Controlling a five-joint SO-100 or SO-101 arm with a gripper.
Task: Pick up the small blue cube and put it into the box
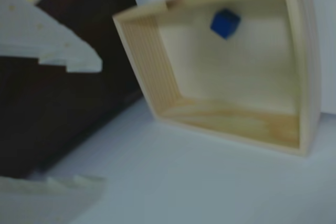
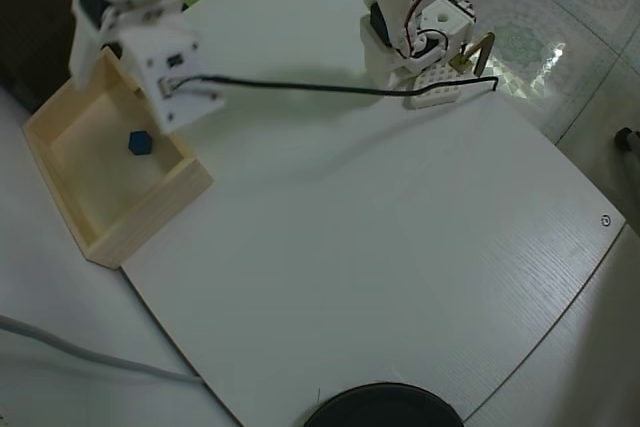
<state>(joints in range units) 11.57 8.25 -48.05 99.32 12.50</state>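
Blue cube (image 2: 140,142), small and tilted on a corner in the wrist view (image 1: 225,23), lies inside the wooden box (image 2: 150,209), on its floor, away from the walls. The box (image 1: 307,77) stands on the white table (image 2: 380,247), at its left edge in the overhead view. The gripper (image 1: 79,124) is released: its two white fingers are well apart at the left of the wrist view, and nothing is between them. A black cable (image 2: 300,87) runs across the table to the arm base (image 2: 420,47).
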